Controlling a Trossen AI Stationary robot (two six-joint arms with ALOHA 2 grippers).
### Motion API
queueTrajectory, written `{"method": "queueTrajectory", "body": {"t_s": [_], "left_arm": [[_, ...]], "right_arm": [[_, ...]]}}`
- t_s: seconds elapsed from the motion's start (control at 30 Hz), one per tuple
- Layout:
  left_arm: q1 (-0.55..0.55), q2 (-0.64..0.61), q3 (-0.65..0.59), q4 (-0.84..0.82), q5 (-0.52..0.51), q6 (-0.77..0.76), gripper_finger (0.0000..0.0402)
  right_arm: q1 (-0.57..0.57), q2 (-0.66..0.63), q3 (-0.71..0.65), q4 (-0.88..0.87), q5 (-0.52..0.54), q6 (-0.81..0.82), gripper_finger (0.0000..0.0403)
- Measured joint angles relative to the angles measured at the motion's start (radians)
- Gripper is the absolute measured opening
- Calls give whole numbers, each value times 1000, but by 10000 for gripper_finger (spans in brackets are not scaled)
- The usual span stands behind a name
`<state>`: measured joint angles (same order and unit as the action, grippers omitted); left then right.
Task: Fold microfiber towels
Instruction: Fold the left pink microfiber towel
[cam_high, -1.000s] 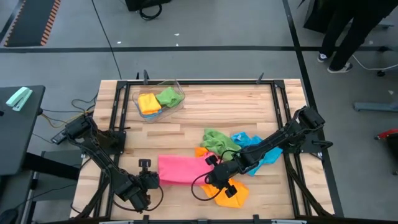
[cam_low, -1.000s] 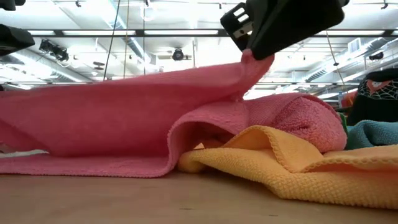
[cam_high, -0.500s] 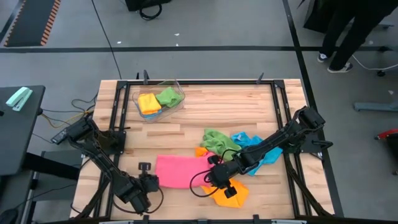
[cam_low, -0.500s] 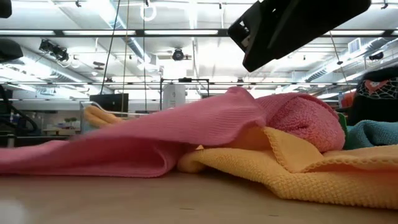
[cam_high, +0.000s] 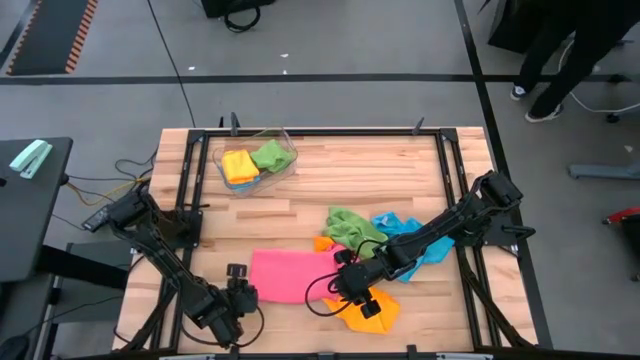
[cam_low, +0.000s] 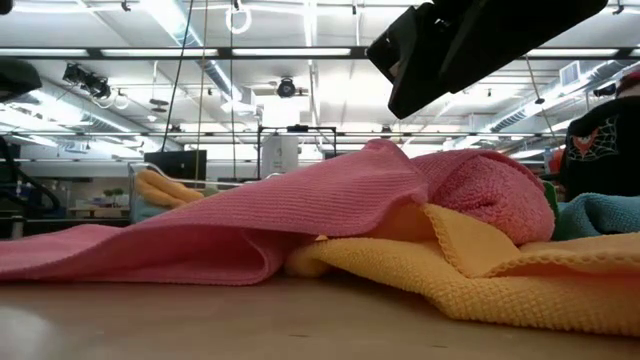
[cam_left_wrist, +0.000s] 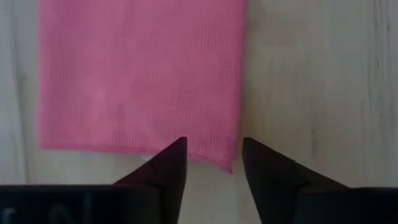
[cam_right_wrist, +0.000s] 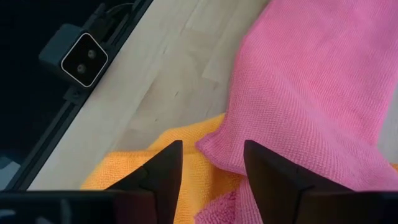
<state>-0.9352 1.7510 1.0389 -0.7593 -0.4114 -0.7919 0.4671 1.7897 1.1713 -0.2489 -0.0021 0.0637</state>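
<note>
Here the pink towel (cam_high: 287, 275) is laid folded on the counter (cam_high: 340, 185) between both arms, one end resting on the orange towel (cam_high: 378, 312). The left gripper (cam_left_wrist: 213, 163) is held spread and empty over one corner; the right gripper (cam_right_wrist: 212, 163) is likewise released above the other end. A fold appears just completed, so the next move probably calls for regrasping an edge for a second fold. Four loose towels are counted, pink, orange, green (cam_high: 352, 226), blue (cam_high: 405, 228); three more are seen in the clear bin (cam_high: 285, 163).
</note>
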Motion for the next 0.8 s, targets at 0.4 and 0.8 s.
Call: {"method": "queueTrajectory", "body": {"t_s": [0.4, 0.8], "left_arm": [[-51, 93, 5, 13, -115, 53, 175], [-32, 132, 3, -8, -188, 66, 101]], "right_arm": [[-21, 0, 0, 1, 0, 29, 178], [-31, 0, 0, 3, 1, 23, 177]]}}
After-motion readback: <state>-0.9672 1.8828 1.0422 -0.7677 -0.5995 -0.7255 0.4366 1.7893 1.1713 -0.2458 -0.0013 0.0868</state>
